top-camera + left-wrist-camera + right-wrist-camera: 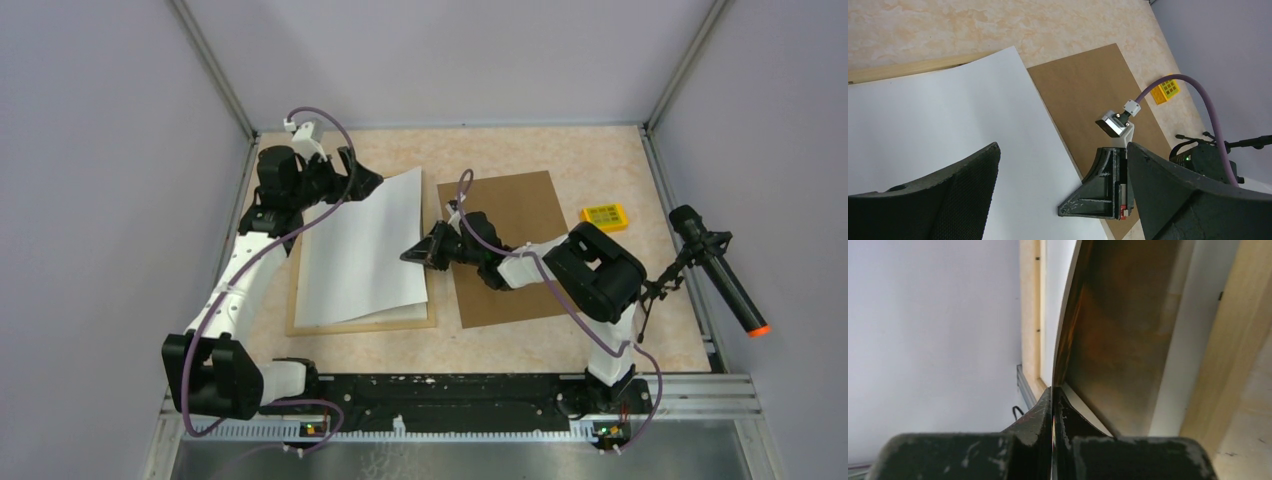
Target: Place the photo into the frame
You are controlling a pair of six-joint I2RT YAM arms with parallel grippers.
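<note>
The photo [365, 250] lies white back up over the light wood frame [360, 325] at the left of the table, its right edge lifted. My right gripper [415, 255] is shut on that right edge. In the right wrist view the gripper [1053, 405] pinches the sheet edge-on, and the photo's dark printed underside [1113, 340] faces down toward the frame [1030, 315]. My left gripper [362, 175] is open and empty above the photo's far corner. In the left wrist view it [1063, 200] spans the white sheet [948, 125], and the frame's edge [908, 69] shows behind.
A plain brown backing board [510, 200] lies right of the frame, under my right arm, and shows in the left wrist view [1088, 95]. A small yellow block [605, 216] sits at the back right. A black microphone [720, 270] stands at the right edge.
</note>
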